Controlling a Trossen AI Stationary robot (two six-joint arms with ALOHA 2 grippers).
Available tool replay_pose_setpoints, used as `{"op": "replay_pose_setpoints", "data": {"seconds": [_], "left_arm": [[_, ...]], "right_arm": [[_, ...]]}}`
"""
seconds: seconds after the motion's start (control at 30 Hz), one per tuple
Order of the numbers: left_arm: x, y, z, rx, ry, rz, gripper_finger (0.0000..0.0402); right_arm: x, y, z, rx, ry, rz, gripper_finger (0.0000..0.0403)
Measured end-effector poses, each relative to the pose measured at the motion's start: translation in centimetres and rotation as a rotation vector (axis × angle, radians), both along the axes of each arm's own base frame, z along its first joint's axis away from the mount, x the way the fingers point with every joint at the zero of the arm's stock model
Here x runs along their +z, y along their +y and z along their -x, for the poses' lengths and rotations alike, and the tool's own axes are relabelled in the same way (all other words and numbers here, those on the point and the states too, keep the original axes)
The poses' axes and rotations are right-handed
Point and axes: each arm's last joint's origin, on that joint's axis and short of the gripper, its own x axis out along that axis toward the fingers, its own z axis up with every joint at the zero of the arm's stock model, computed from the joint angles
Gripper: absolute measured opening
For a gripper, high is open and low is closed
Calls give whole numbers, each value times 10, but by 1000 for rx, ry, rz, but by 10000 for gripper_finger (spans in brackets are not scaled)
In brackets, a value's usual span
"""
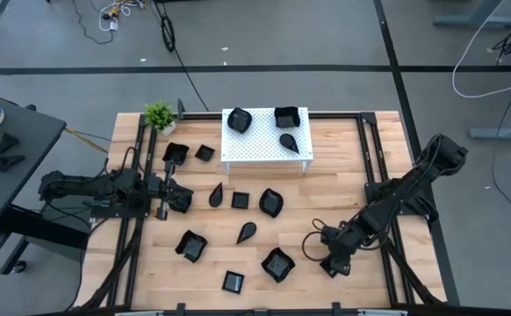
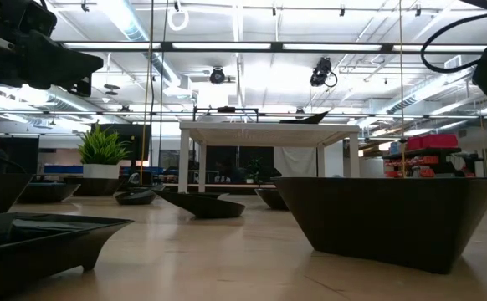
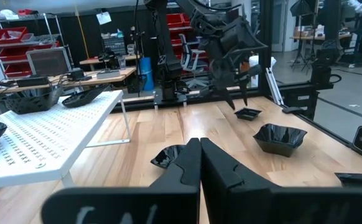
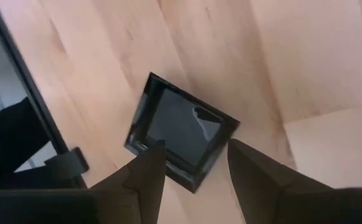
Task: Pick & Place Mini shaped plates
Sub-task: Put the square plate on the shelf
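Several glossy black mini shaped plates lie flat on the wooden table, among them a leaf-shaped one (image 1: pixel 247 232) and a wavy-edged one (image 1: pixel 277 263). Three more sit on the white perforated stand (image 1: pixel 264 151). My right gripper (image 4: pixel 196 146) is open and points steeply down at the table's right side. It hangs just over a small square plate (image 4: pixel 181 134), one finger above the plate's near rim, the other beside a corner. The left wrist view shows those fingers a little above that plate (image 3: pixel 248 113). My left gripper (image 3: pixel 199 144) is shut and level at the table's left side (image 1: pixel 185 200).
A small green potted plant (image 1: pixel 159 114) stands at the table's far left corner. Black rails (image 1: pixel 380 167) run along the table's left and right sides. Bare wood lies between the scattered plates and to the right of the stand.
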Motion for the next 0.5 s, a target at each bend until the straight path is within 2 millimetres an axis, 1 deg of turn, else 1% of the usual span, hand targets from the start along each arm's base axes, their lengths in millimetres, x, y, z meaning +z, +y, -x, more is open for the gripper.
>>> {"op": "replay_pose_setpoints", "data": {"seconds": [0.27,0.5], "left_arm": [[0,0,0,0,0,0,3],[0,0,0,0,0,0,3]], "right_arm": [[-1,-7,6,-16,72,99,176],[-11,-9,8,-31,106,132,176]]}}
